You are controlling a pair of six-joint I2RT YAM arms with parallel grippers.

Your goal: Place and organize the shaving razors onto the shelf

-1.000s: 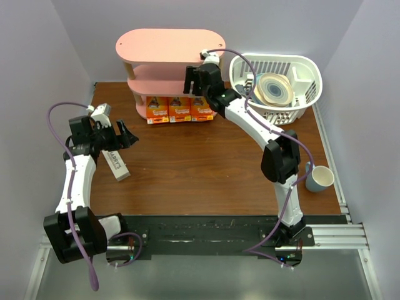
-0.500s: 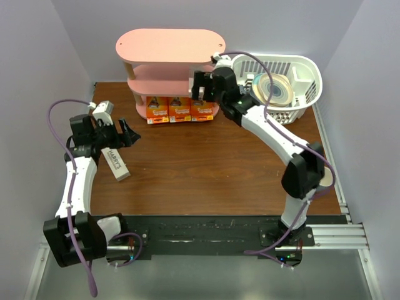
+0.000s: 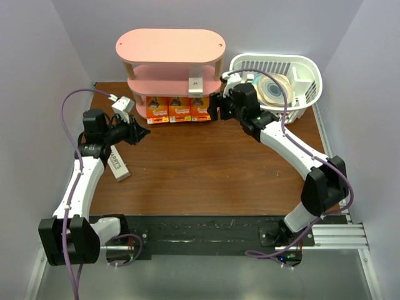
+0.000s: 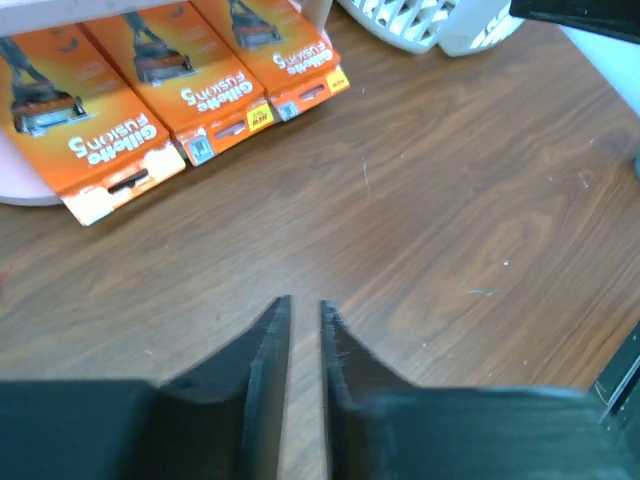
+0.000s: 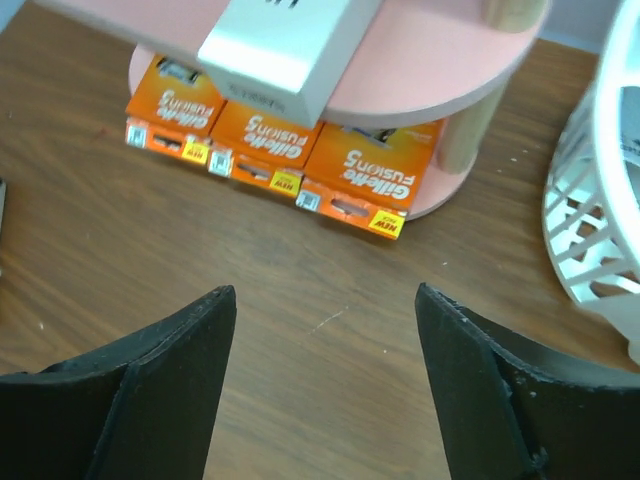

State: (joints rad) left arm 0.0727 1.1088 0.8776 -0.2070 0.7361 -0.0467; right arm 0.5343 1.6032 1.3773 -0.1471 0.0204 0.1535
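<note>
Three flat orange cardboard razor packs (image 3: 179, 109) are lined up side by side on the bottom tier of the pink three-tier oval shelf with pale wooden posts (image 3: 169, 45), jutting past its front edge over the brown wooden surface (image 3: 206, 169). A slim whitish-grey box (image 3: 195, 84) is laid on the middle tier, near its right end. A second whitish-grey box with dark lettering (image 3: 117, 165) is shown by the overhead view alone, lying flat on the surface at the left, beside the left arm.

The left tool (image 4: 305, 305) is seen through its own wrist camera: the fingers are drawn almost together, with only a thin slit between them, and nothing is held. The right tool (image 5: 325, 295) is spread wide and empty, just before the shelf's right end. The packs' brand lettering is readable only in the wrist views.

A white slatted plastic basket (image 3: 275, 58) is stood just right of the shelf; the round striped disc (image 3: 275, 89) inside it is shown only from above.
</note>
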